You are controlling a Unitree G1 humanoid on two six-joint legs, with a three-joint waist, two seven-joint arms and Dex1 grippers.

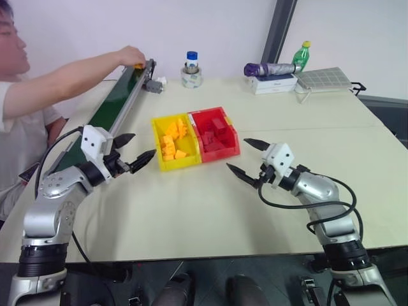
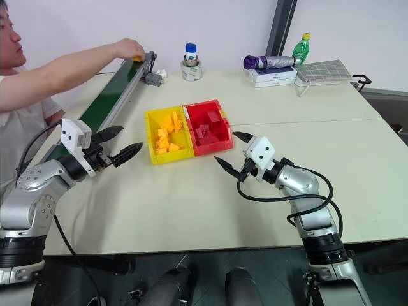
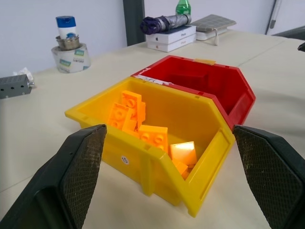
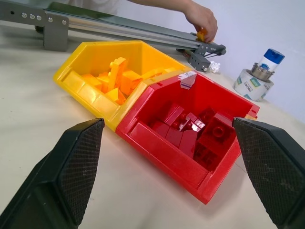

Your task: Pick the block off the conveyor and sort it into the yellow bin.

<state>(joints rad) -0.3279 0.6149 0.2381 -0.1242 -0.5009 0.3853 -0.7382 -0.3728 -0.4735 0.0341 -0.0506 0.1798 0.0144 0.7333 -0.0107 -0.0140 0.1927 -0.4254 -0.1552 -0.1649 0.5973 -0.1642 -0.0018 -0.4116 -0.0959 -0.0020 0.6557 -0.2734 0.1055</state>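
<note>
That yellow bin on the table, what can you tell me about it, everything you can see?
The yellow bin is a small rectangular tray of glossy plastic with low walls and a sloped, cut-down front lip. It sits flat on the pale table, joined side by side to a matching red bin, and lies beside the conveyor. It is open-topped and partly filled with loose yellow-orange bricks, piled unevenly. A small round sticker shows on its left side wall. No gripper touches it.
</note>
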